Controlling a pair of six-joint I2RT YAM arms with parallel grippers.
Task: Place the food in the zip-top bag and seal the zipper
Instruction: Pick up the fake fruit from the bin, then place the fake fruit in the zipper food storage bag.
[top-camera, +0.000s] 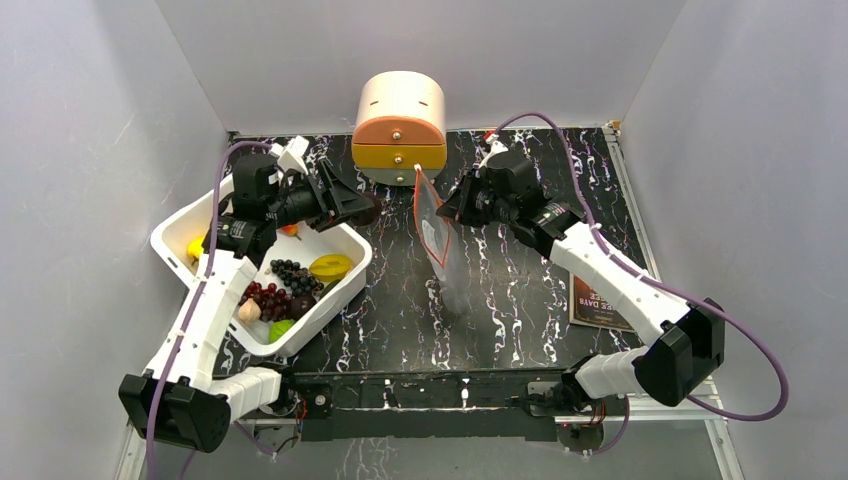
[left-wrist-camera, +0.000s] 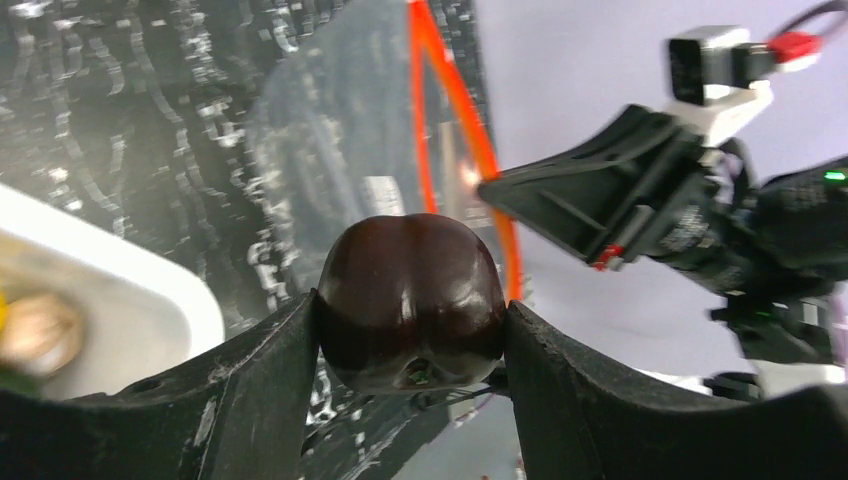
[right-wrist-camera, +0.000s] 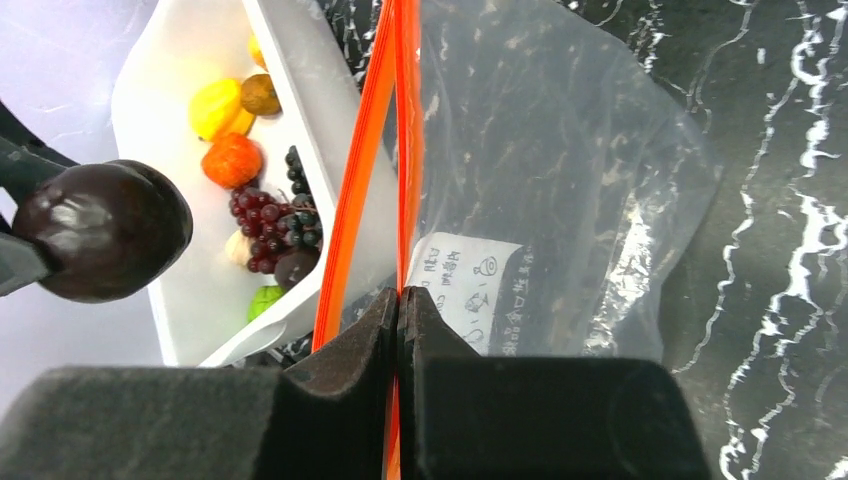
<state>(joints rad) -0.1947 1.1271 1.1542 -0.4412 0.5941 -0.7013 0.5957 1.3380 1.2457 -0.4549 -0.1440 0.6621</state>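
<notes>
My left gripper (top-camera: 362, 208) is shut on a dark brown round toy fruit (left-wrist-camera: 412, 300), held in the air just left of the bag's mouth; the fruit also shows in the right wrist view (right-wrist-camera: 100, 230). My right gripper (top-camera: 447, 208) is shut on one side of the red-orange zipper strip (right-wrist-camera: 405, 150) and holds the clear zip-top bag (top-camera: 447, 262) upright, its mouth slightly parted. The bag's white label (right-wrist-camera: 465, 285) faces the right wrist camera. The other food lies in the white tub (top-camera: 170, 236): dark and red grapes (top-camera: 285, 280), a yellow piece (top-camera: 330, 266), and orange and green pieces.
A peach and orange toy drawer chest (top-camera: 400, 125) stands at the back, close behind the bag. A dark printed card (top-camera: 596, 300) lies on the black marbled table under the right arm. Grey walls close in on both sides.
</notes>
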